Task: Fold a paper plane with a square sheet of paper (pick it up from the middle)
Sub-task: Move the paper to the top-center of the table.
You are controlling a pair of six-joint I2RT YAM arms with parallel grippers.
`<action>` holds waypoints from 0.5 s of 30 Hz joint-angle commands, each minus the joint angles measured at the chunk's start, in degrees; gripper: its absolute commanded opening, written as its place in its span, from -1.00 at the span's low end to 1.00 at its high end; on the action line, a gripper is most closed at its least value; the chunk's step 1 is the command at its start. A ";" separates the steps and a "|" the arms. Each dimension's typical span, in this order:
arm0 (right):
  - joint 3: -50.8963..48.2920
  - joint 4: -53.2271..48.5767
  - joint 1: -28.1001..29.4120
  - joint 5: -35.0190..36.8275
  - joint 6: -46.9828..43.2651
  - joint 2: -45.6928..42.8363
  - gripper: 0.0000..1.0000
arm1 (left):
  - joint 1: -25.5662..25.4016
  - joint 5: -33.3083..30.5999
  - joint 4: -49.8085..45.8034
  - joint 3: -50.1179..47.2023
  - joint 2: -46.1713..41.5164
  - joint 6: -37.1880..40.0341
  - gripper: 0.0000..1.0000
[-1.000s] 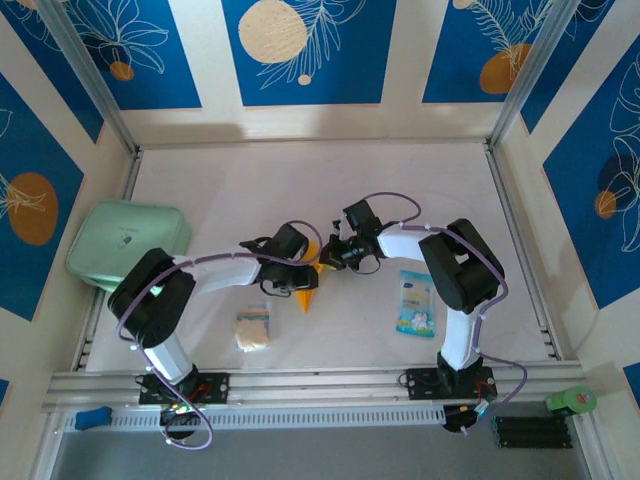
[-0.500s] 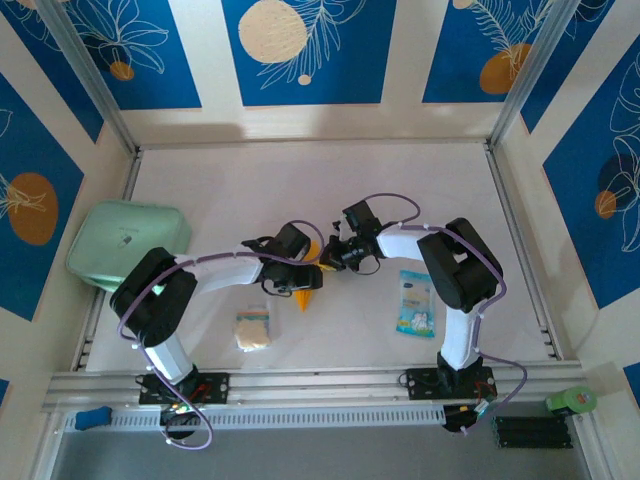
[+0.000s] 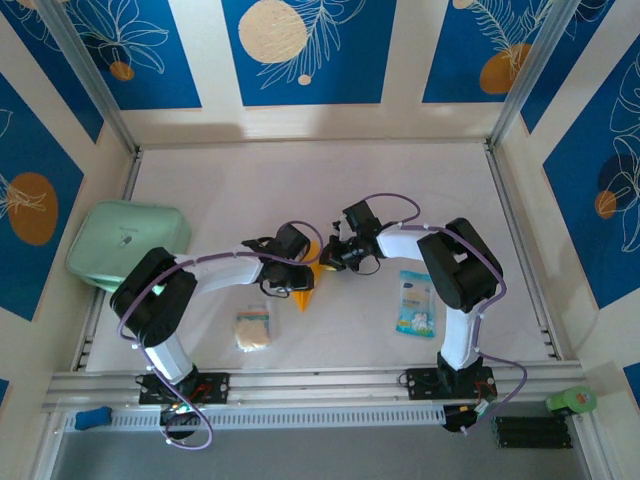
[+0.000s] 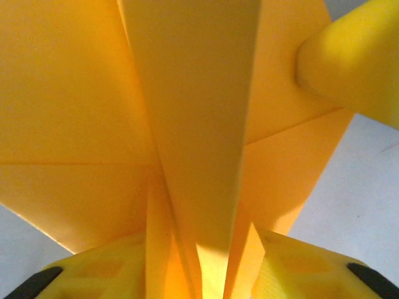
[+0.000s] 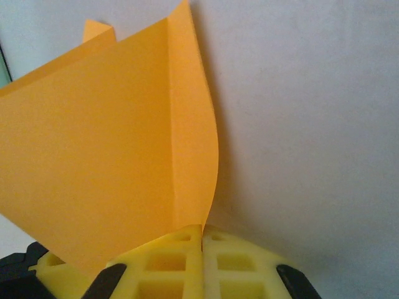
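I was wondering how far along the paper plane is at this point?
Done: the paper already carries several creases and a pointed end. In hand: the right hand pinches one edge; the left hand grips the centre fold. Left: the flaps splay wide, so flattening into a slim plane probably remains.

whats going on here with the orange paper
Two robot arms are folding a paper in the middle of the table. The right gripper is shut on one edge and holds that part upright. A folded ridge of the paper runs into the left gripper; whether it is clamped there is unclear. The paper is creased, with a pointed tip, but the plane is not finished.
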 commanded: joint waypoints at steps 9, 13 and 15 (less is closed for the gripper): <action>-0.29 1.31 -0.38 -1.56 0.29 -1.65 -0.81 | -0.49 -2.61 -2.89 1.73 0.02 0.64 -0.56; -1.36 1.13 -0.86 0.51 1.00 -4.50 -0.52 | -0.51 -4.09 -4.15 2.22 -0.48 1.29 -0.71; -2.12 0.53 -1.17 2.53 0.75 -6.29 -0.40 | -0.49 -5.44 -5.40 2.84 -0.83 2.16 -0.77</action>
